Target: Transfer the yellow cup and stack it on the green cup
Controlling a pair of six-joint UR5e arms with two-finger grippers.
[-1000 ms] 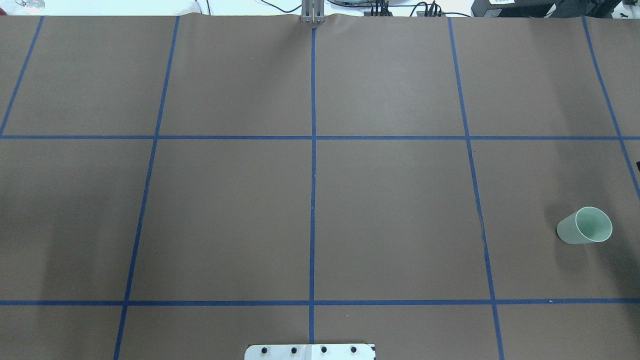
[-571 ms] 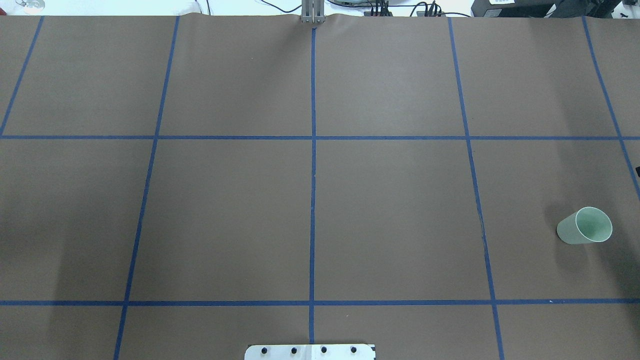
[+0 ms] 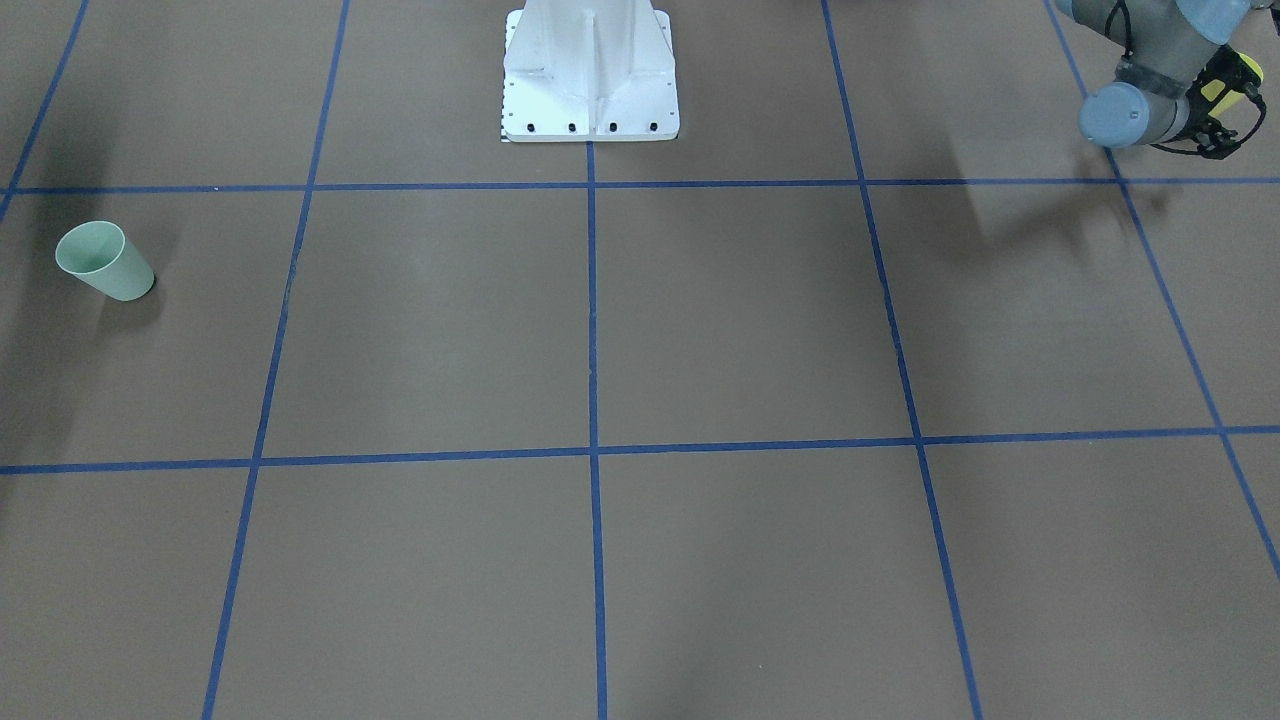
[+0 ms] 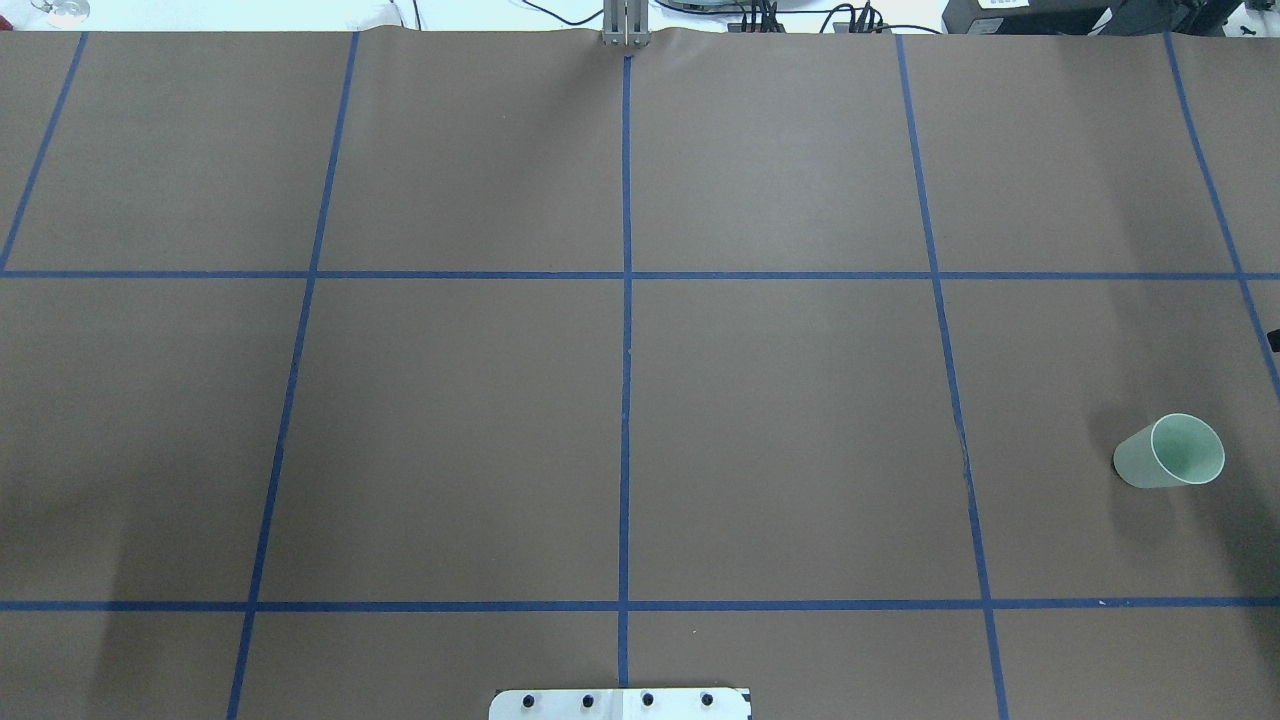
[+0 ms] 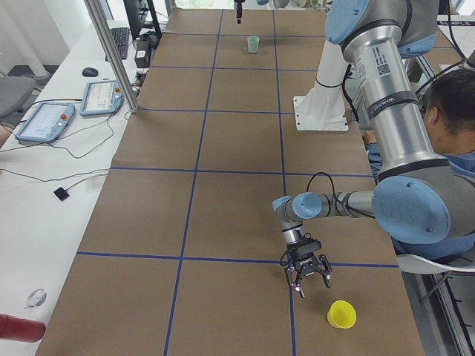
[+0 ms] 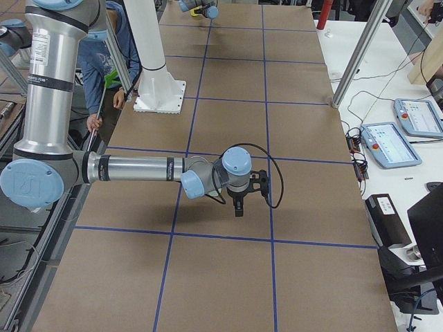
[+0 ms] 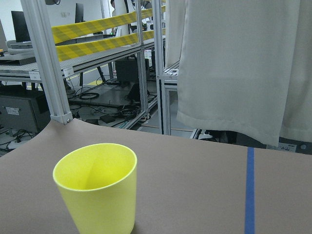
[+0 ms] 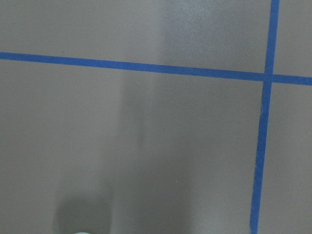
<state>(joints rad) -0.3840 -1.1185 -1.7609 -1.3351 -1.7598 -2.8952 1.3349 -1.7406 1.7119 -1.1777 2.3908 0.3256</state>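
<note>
The green cup point(image 4: 1168, 452) stands upright at the table's right end and also shows in the front-facing view point(image 3: 103, 262). The yellow cup point(image 5: 341, 314) stands upright near the table's left end and fills the lower left of the left wrist view point(image 7: 96, 187). My left gripper point(image 5: 312, 285) hangs just above the table, a short way from the yellow cup, fingers apart and empty. My right gripper point(image 6: 239, 205) points down over the table near the right end, apart from the green cup. I cannot tell whether it is open.
The white robot base point(image 3: 590, 70) stands at the table's near middle. A seated person point(image 5: 453, 111) is beside the left arm. Teach pendants point(image 5: 44, 122) and an aluminium post point(image 5: 111, 52) are along the far side. Blue tape lines grid the brown table point(image 4: 780, 430).
The green cup has not moved. A dark sliver at the overhead view's right edge has shifted slightly downward.
</note>
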